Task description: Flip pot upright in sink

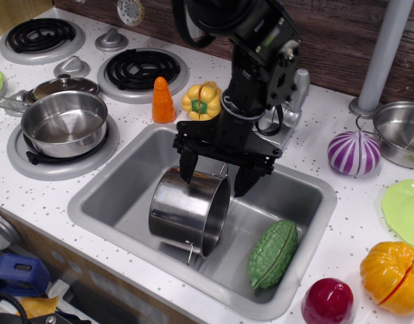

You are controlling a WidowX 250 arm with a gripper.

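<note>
— Where do we find the tall shiny steel cylinder pot (188, 211)?

— We see it lying on its side in the large grey metal sink (119, 196), mouth turned toward the green bumpy gourd (272, 253) beside it.

— And the black gripper (217, 176)?

— Just above the pot's upper rim; we see its jaws apart, one black finger (188, 165) at each side, clamped on nothing. The white speckled surface (41, 192) surrounds the sink.

The robot arm (257, 47) is showing a glossy black housing made of blocky segments, with small silver screws and a tiny green mark on its side. Black cables are looping near its top. The gripper (216, 172) is black too, with a wide crossbar and two short tapered fingers (188, 164).
</note>
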